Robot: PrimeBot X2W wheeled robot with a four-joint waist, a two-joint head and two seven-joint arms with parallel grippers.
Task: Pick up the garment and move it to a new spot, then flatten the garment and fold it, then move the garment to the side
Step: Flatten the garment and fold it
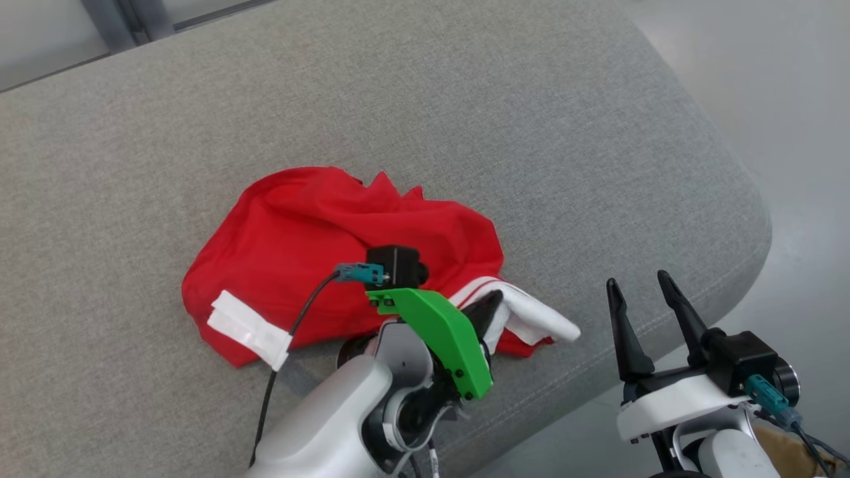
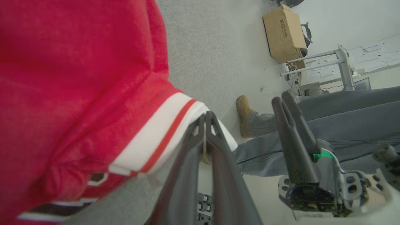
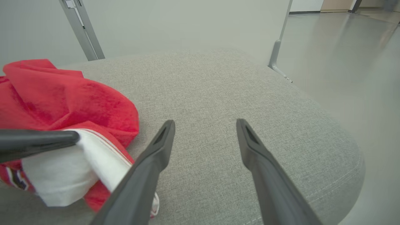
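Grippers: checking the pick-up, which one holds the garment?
The left gripper, shut on the red garment's white cuff; the right gripper stands open, apart from the cloth.

One garment [image 1: 319,239], two end effectors [image 1: 491,304] [image 1: 636,279] and one cardboard box [image 2: 284,32].

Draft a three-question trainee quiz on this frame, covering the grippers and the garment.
1. True or false: the left gripper is shut on the white trim of the red garment.
2. The right gripper is: A) open, holding nothing; B) shut on the garment; C) gripping a box.
3. Short answer: what colour is the fabric cushion under the garment?

Key: 1 true; 2 A; 3 grey.
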